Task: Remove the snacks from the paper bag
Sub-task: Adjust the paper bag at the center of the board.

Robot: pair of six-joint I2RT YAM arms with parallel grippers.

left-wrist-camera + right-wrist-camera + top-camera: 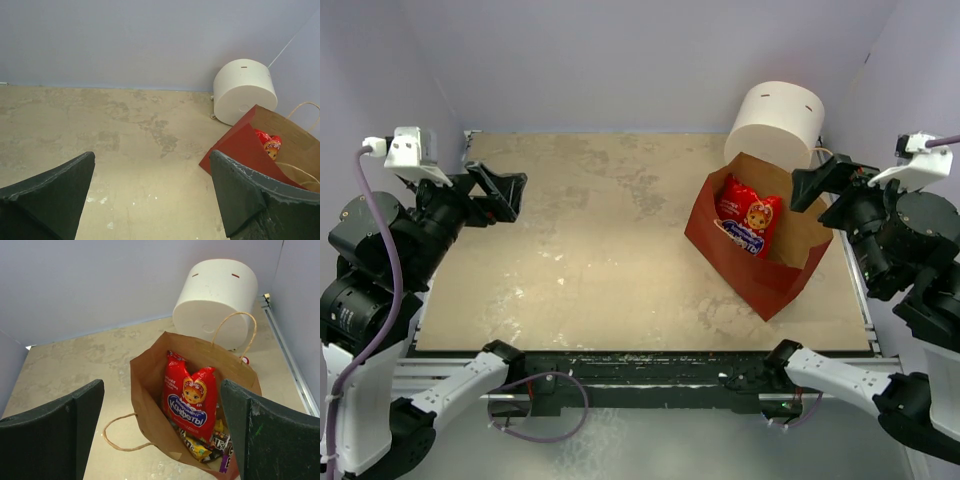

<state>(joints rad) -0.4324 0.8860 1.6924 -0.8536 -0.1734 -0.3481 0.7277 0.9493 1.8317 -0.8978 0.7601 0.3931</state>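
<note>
The red-brown paper bag stands open at the right of the table, tan inside, and shows in the left wrist view. A red cartoon-printed snack bag stands in it, a glimpse shows in the left wrist view. Small yellow, dark and purple packets lie at the bag's bottom. My right gripper is open and empty, above the bag's far right rim. My left gripper is open and empty at the far left.
A white cylinder stands behind the bag at the back right, also in the wrist views. String handles hang from the bag. Purple-grey walls enclose the beige table. A metal rail runs along the right edge.
</note>
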